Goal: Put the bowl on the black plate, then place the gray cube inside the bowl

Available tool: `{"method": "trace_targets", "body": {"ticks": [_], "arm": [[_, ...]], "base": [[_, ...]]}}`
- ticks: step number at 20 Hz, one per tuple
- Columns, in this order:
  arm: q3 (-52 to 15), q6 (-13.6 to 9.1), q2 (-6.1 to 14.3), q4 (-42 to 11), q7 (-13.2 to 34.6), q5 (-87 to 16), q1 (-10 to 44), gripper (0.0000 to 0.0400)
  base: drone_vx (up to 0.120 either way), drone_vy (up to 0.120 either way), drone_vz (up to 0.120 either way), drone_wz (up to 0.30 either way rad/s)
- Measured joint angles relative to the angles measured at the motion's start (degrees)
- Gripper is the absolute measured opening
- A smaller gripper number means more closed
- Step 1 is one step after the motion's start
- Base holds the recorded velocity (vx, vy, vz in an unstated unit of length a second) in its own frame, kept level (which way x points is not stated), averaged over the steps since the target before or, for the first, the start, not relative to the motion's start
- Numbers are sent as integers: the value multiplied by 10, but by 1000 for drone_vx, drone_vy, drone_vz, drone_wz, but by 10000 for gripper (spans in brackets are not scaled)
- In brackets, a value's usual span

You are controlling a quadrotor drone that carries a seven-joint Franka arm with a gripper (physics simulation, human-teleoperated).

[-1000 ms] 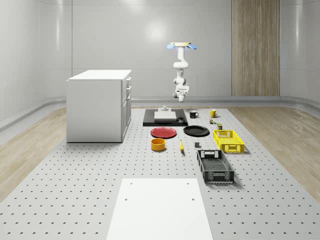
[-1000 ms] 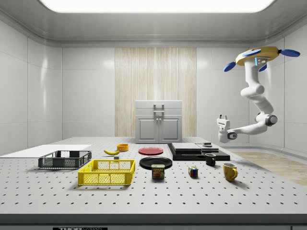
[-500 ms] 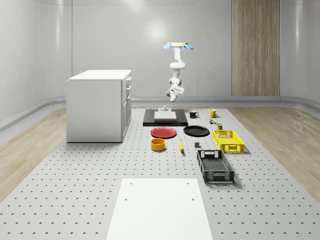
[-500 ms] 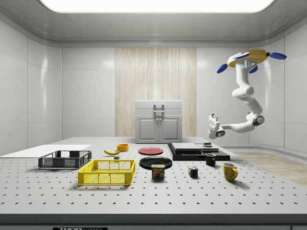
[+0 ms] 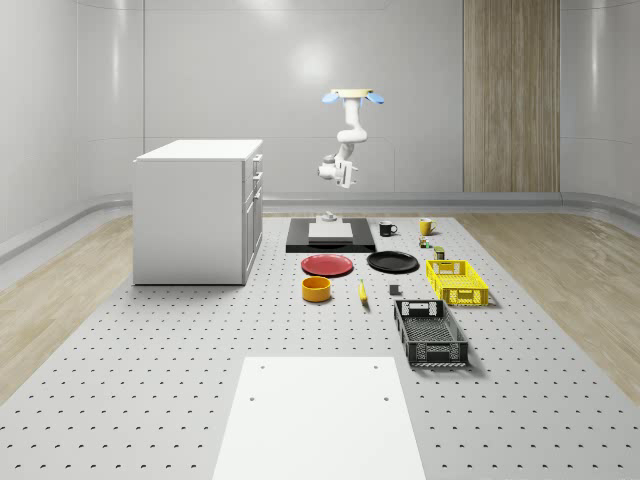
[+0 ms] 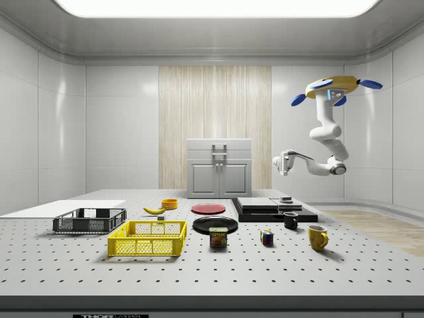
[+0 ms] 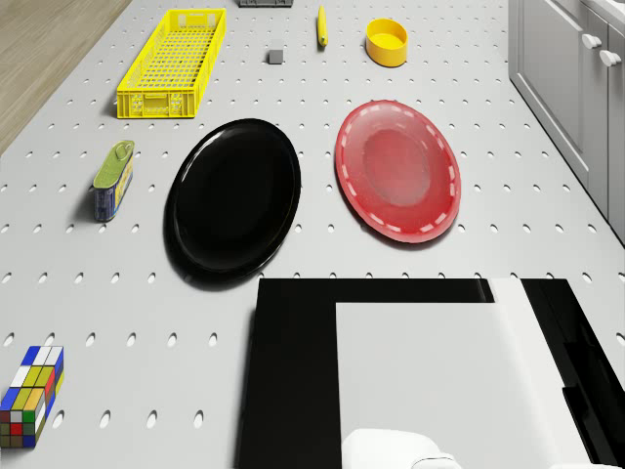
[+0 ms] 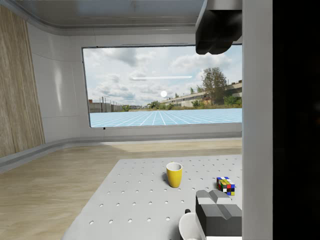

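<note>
The orange bowl (image 5: 316,289) (image 7: 387,42) stands on the table near its middle, in front of the red plate. To the right of that plate in the whole-scene view lies the black plate (image 5: 392,262) (image 7: 234,200), with nothing on it. A small gray cube (image 5: 394,291) (image 7: 276,57) rests on the table between the black plate and the black crate. My drone (image 5: 353,95) (image 6: 331,87) hovers high over the table's far end. The arm hangs bent below it, and the gripper (image 5: 326,172) (image 6: 278,163) is held level in the air above the black platform, far from all three objects.
A black platform (image 5: 298,240) with a white slab lies under the gripper. Also on the table are a red plate (image 5: 327,265), banana (image 5: 362,292), yellow crate (image 5: 456,281), black crate (image 5: 430,333), two mugs (image 5: 386,228) (image 8: 174,174), a can (image 7: 113,179) and a Rubik's cube (image 7: 29,396). A cabinet (image 5: 198,210) stands at the whole-scene view's left.
The drone has drifted toward the side view's left, nearer the table. The arm has swung the gripper up and toward the whole-scene view's left. Nothing on the table moved.
</note>
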State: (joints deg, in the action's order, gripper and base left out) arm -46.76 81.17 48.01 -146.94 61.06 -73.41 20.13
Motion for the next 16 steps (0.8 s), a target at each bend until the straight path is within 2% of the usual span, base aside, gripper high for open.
{"method": "trace_targets", "body": {"ticks": [3,6,8,11,16], "arm": [[-85,-29,24,-93,77,-169,88,400],[-145,-70,46,-146,146,-283,180,400],[-174,-95,60,-165,182,-331,233,400],[-204,-122,79,-180,221,-372,292,400],[-232,-142,104,-188,259,-398,350,400]], "base": [[120,-107,-120,0],[120,0,-120,0],[120,0,-120,0],[120,-120,-120,0],[120,-120,-120,0]]}}
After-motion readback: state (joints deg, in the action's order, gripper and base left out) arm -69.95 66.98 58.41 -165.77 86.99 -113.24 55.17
